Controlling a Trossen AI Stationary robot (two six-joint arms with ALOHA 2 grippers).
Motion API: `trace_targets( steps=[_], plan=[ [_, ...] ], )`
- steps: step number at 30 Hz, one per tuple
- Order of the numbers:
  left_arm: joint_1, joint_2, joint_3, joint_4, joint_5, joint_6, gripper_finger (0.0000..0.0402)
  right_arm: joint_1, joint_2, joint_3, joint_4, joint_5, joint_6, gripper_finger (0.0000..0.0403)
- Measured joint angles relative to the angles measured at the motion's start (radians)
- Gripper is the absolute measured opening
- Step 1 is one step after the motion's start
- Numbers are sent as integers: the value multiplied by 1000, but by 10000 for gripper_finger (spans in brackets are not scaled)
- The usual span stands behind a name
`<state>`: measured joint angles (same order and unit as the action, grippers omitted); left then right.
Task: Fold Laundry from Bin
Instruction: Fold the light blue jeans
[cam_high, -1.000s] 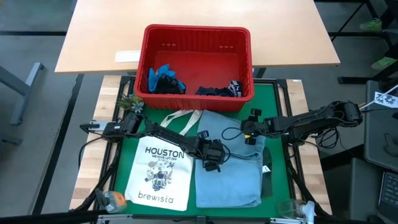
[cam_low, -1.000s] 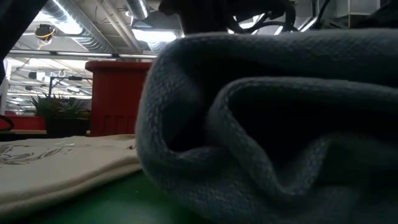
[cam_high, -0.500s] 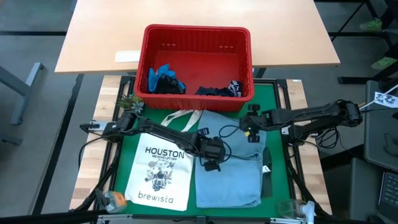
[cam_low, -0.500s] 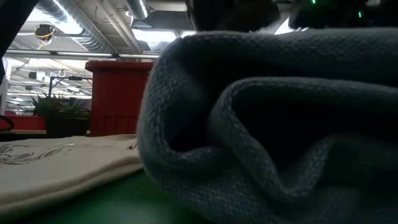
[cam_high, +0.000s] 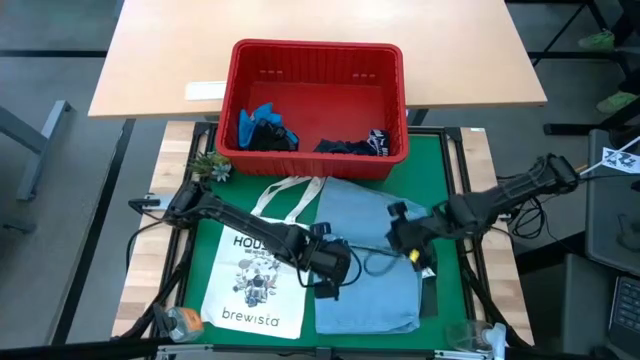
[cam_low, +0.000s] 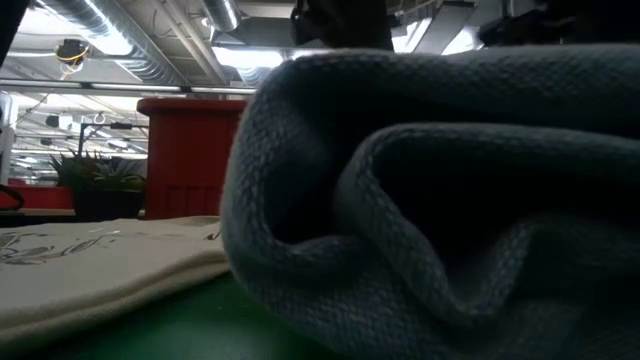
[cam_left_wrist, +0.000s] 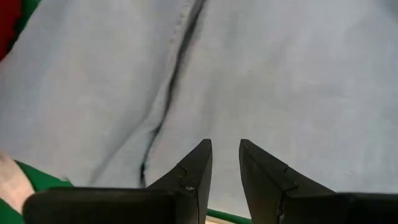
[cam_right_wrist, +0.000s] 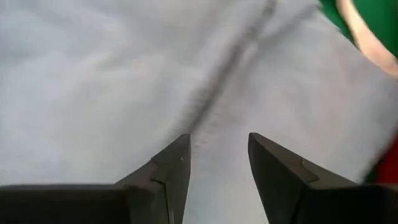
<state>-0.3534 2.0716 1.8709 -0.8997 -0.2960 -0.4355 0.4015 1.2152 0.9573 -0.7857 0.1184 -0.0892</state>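
Note:
The light blue denim shirt (cam_high: 365, 260) lies folded flat on the green mat (cam_high: 448, 160); its near fold fills the low view (cam_low: 430, 200). My left gripper (cam_high: 333, 272) is open over the shirt's left part, next to the white tote bag (cam_high: 255, 285). In its wrist view (cam_left_wrist: 225, 146) the fingers stand a little apart over the cloth. My right gripper (cam_high: 405, 235) is open over the shirt's right part, as its wrist view (cam_right_wrist: 217, 140) also shows. The red bin (cam_high: 315, 60) at the far side holds a bright blue garment (cam_high: 262, 122) and a dark navy one (cam_high: 352, 145). My left gripper's open fingertips (cam_left_wrist: 202, 152) are well above the shirt's flat surface (cam_left_wrist: 267, 93), slanting down; they do not touch it. My right gripper's open fingertips (cam_right_wrist: 180, 149) are likewise well above the shirt near a seam (cam_right_wrist: 217, 74); they do not touch it.
The tote bag also shows in the low view (cam_low: 90, 260), with the bin (cam_low: 190, 150) behind it. A small plant (cam_high: 208, 165) stands at the mat's far left corner. A wooden table (cam_high: 170, 50) lies behind the bin. Small items sit at the near corners (cam_high: 182, 320).
My left gripper has moved toward the table's near edge and a little left, along the shirt's left part. My right gripper has swung from the shirt's far right corner toward the near edge and now sits over its right middle. The shirt has stayed flat.

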Motion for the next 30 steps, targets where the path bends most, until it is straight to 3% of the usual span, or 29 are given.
trace_targets(
  steps=[5,8,10,17,23,30],
  plan=[
    [-23,3,0,3,-51,-1,78,131,0,-1,1,76,69,161],
    [-22,3,0,3,-81,-1,78,160,0,-2,1,179,142,161],
    [-17,3,0,3,-84,0,78,161,0,-2,1,194,165,161],
    [20,4,-1,1,-82,0,84,161,0,-2,0,185,244,161],
    [45,29,-3,0,-79,1,137,161,0,-2,-1,176,268,161],
    [61,38,-3,26,36,-5,178,162,0,-2,8,-4,266,161]
  ],
)
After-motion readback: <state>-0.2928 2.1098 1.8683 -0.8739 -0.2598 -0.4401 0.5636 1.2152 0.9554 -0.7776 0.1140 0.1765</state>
